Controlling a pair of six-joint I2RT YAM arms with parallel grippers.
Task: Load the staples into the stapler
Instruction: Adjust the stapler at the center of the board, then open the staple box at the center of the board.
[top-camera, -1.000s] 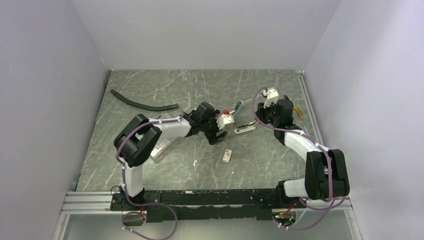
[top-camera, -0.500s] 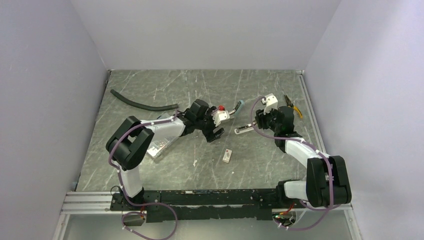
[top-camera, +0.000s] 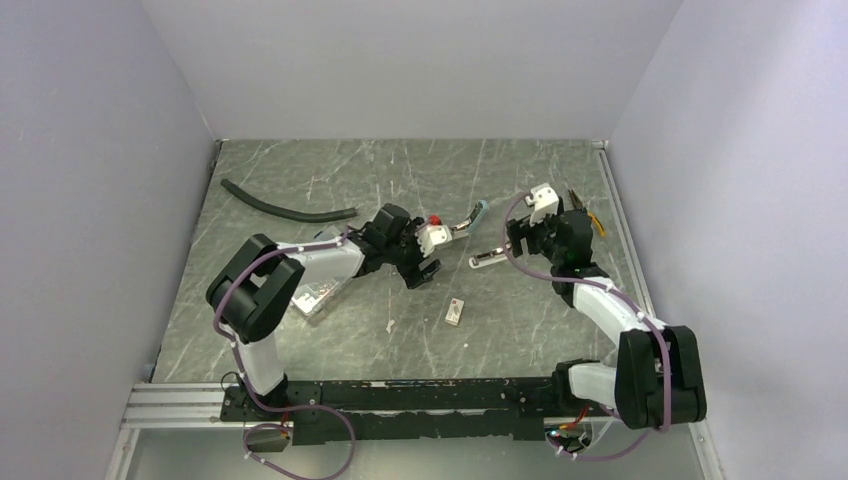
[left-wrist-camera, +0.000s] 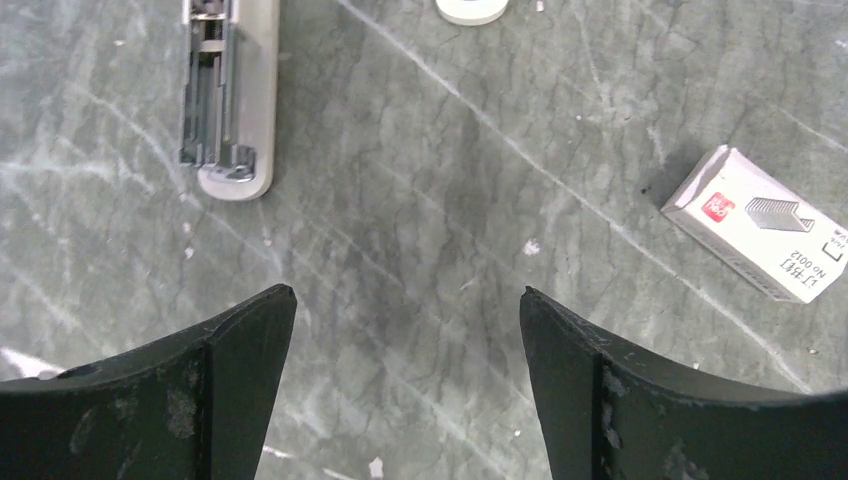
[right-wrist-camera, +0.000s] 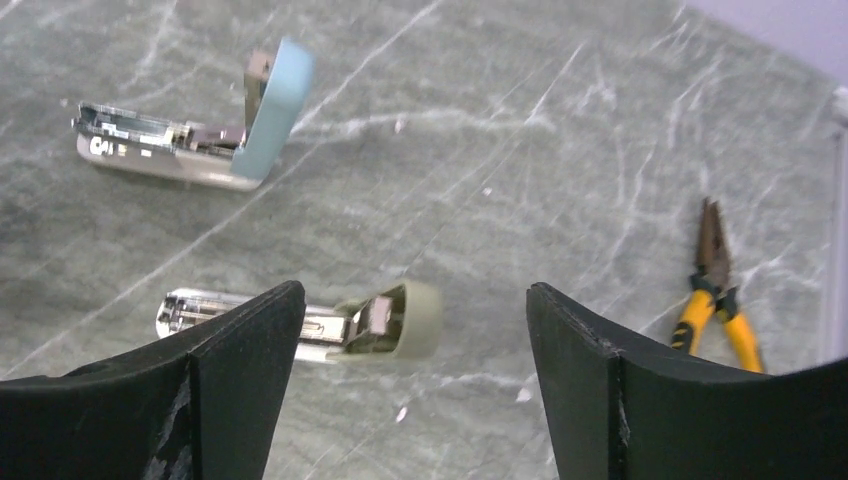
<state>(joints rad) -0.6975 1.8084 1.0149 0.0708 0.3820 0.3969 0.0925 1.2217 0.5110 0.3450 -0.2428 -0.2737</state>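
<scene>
The staples are a small white box with a red mark (top-camera: 456, 311) (left-wrist-camera: 765, 235), flat on the table. A grey-green stapler (top-camera: 490, 258) (right-wrist-camera: 330, 320) lies opened out, its metal tray showing. The left wrist view also shows a pale stapler (left-wrist-camera: 228, 100) with an open tray. My left gripper (top-camera: 420, 268) (left-wrist-camera: 405, 300) hangs open over bare table, up and left of the box. My right gripper (top-camera: 512, 243) (right-wrist-camera: 415, 290) is open just right of the grey-green stapler, and its jaws hold nothing.
A second stapler with a blue lid (top-camera: 470, 220) (right-wrist-camera: 200, 140) stands open behind the first. Yellow-handled pliers (top-camera: 590, 215) (right-wrist-camera: 715, 280) lie at the far right. A black hose (top-camera: 285, 208) and a clear plastic case (top-camera: 318, 293) sit on the left.
The right gripper's jaws have spread wide and the arm has risen slightly. The left gripper has drawn back a little to the left, still open.
</scene>
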